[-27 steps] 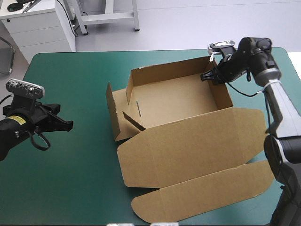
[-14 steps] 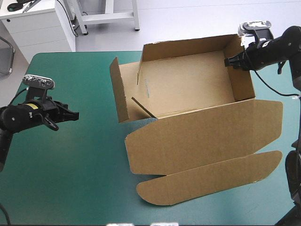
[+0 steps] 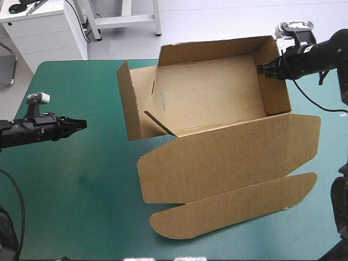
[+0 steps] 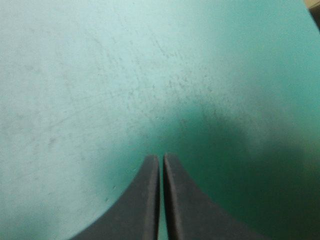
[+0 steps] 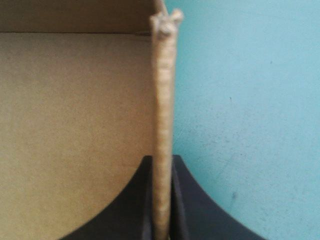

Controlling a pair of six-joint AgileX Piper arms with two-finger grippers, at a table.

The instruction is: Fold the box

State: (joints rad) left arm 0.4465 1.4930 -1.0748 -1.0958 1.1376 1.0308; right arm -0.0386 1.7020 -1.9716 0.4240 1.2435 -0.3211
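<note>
1. box (image 3: 212, 98): brown board, an open tray held up over the teal-green cover (image 3: 81, 190). The far wall and the right end wall (image 3: 274, 81) are raised. The left end wall (image 3: 128, 106) stands angled outward. An inner flap (image 3: 157, 122) sits loose at the tray's near left corner. The lid (image 3: 228, 157) lies flat on the near side of the tray, and its tuck flap (image 3: 234, 212) lies flat beyond it.

2. right gripper (image 3: 262, 69): at the box's right end wall, toward the far corner. The black fingers (image 5: 195, 205) are all but closed and pinch the wall's top edge, one inside the tray and one outside. In the right wrist view the wall's edge runs straight out from between them, with board on one side and cover on the other.

3. left gripper (image 3: 80, 123): well apart from the box, off its left side, over bare cover, tips toward the box. Its fingers are pressed together with only a hairline slit between them and nothing held.
</note>
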